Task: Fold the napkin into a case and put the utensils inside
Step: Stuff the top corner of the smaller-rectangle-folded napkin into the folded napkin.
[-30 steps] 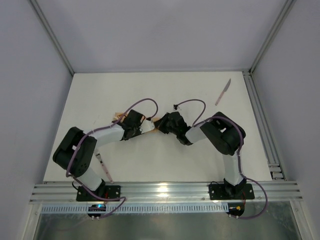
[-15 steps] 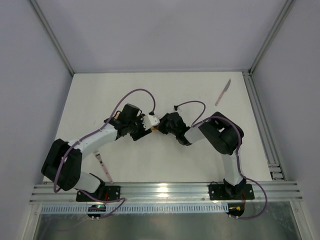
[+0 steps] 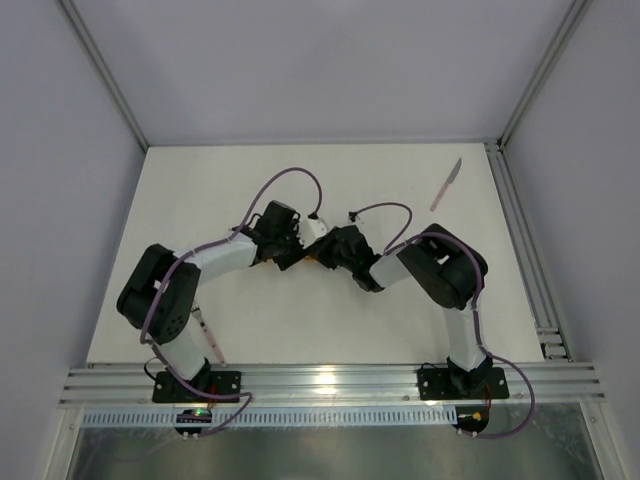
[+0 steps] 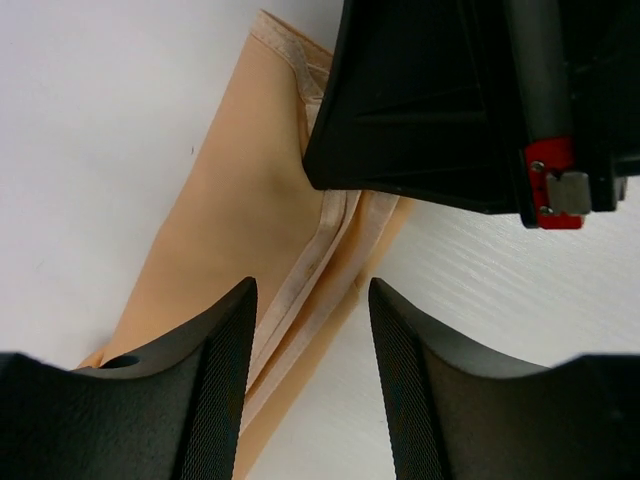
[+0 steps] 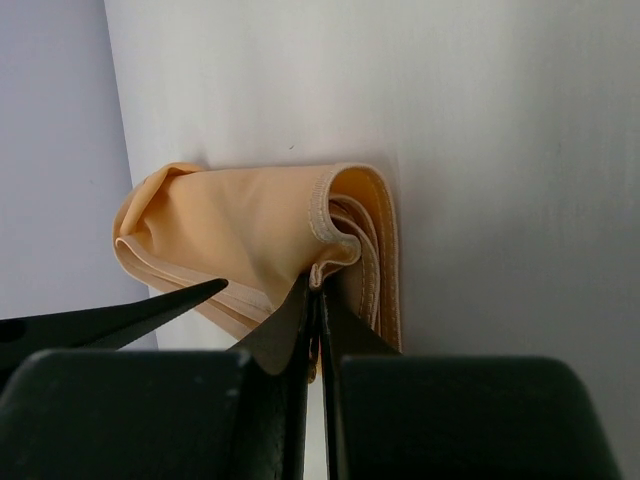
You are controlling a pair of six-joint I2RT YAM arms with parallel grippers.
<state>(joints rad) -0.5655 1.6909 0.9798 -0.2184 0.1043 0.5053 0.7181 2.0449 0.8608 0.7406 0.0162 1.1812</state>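
Folding is underway: mid-frame on the table (image 3: pixel 400 330), the right claw (image 5: pixel 318 300) is pinching the napkin (image 5: pixel 250 230) by its hem, fully closed. The left claw (image 4: pixel 312 300) is hovering above it, half open and empty. Next, it likely needs to grip a loose edge.

Lab cell: aluminium frame (image 3: pixel 330 378), white walls (image 3: pixel 320 60)

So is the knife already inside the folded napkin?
No, the knife lies alone on the table near its far right edge, well away from the napkin.
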